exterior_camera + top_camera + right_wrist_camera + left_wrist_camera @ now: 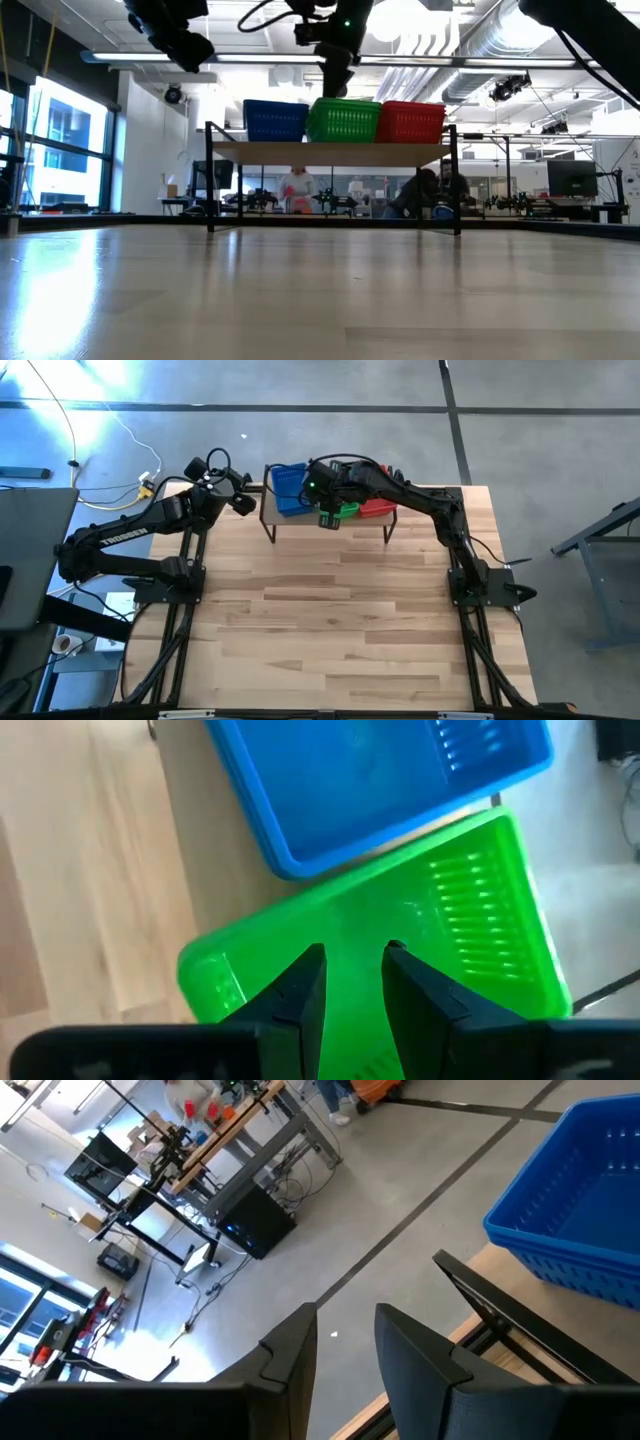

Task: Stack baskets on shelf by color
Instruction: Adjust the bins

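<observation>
On the shelf (330,152) at the table's far edge stand a blue basket (275,120), a green basket (345,120) and a red basket (410,121), side by side on their bottoms. From above, the blue basket (288,488) sits left of the green one (345,510) and the red one (378,507). My right gripper (355,952) hovers open above the green basket (400,950) with nothing between its fingers. My left gripper (345,1320) hangs open in the air off the shelf's left end, next to the blue basket (580,1200).
The wooden tabletop (330,610) stretches from the shelf to the near edge, between the two arm bases. The shelf's black legs (210,180) stand on it. Beyond the far edge lie the floor, desks and people in the room.
</observation>
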